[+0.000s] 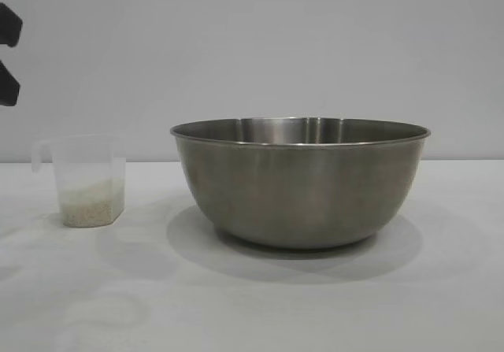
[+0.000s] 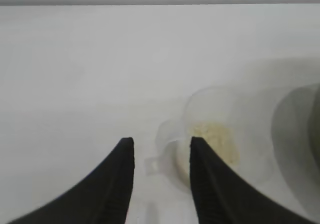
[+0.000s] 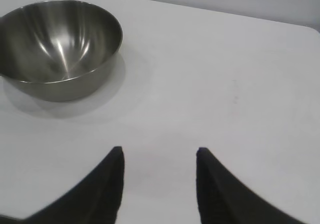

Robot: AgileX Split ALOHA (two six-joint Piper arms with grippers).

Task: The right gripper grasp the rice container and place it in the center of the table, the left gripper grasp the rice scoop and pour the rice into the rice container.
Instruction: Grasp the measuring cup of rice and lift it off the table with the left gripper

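The rice container (image 1: 299, 183), a large steel bowl, stands upright near the middle of the white table (image 1: 236, 305); its inside shows bare steel in the right wrist view (image 3: 57, 43). To its left stands the rice scoop (image 1: 88, 180), a clear plastic cup with a shallow layer of rice (image 1: 92, 206) in the bottom. My left gripper (image 2: 160, 146) hangs open above the scoop (image 2: 215, 134), holding nothing, with the scoop's loop handle (image 2: 165, 139) seen between its fingers. My right gripper (image 3: 159, 154) is open and empty over bare table, apart from the bowl.
The dark tips of the left gripper (image 1: 9, 53) show at the exterior view's far left edge, above the scoop. A plain grey wall (image 1: 252, 45) stands behind the table. The bowl's side (image 2: 300, 134) lies close beside the scoop.
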